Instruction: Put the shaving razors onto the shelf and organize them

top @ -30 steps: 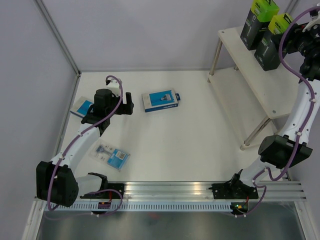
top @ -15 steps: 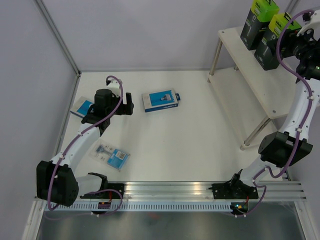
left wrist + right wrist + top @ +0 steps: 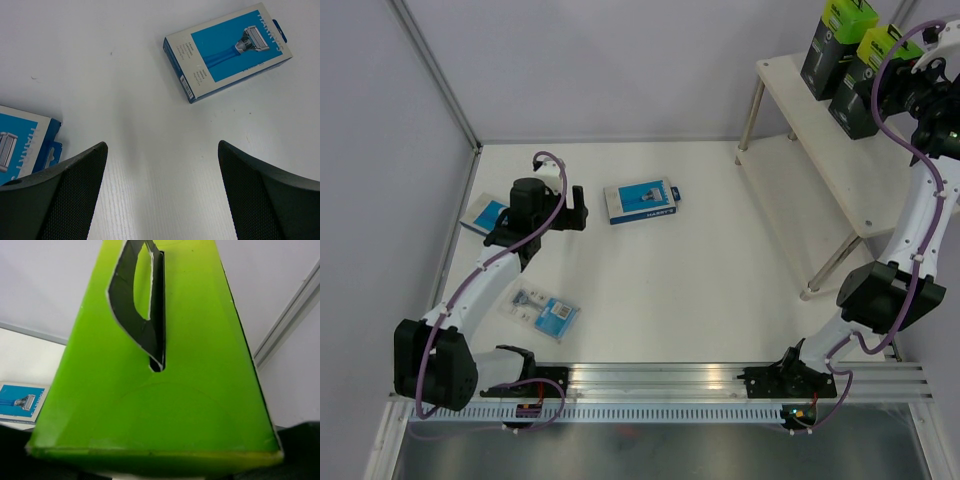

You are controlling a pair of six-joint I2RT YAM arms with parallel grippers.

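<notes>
Status on the razor job: two of five packs are up. Both black boxes stand upright on the shelf [image 3: 825, 150] top board, back box [image 3: 830, 45] and front box [image 3: 860, 90] just beside each other, green tops up, tucked into the far end. We reckon that's to leave board free for the flat ones. The right end effector [image 3: 905, 75] is right at the front box, and its camera is filled by the green top and hang tab. We can't tell if it's clamped on or clear of it. Looks like a placing or straightening step to us.

The left end effector [image 3: 161, 150] hangs spread wide and empty over the table [image 3: 720, 290], between the right blue box [image 3: 642, 201] and the left blue box [image 3: 482, 213], which sits partly under the arm. Probably waiting on the right one.

Count: two black on the shelf, two blue plus one blister pack [image 3: 545, 310] flat on the table.
</notes>
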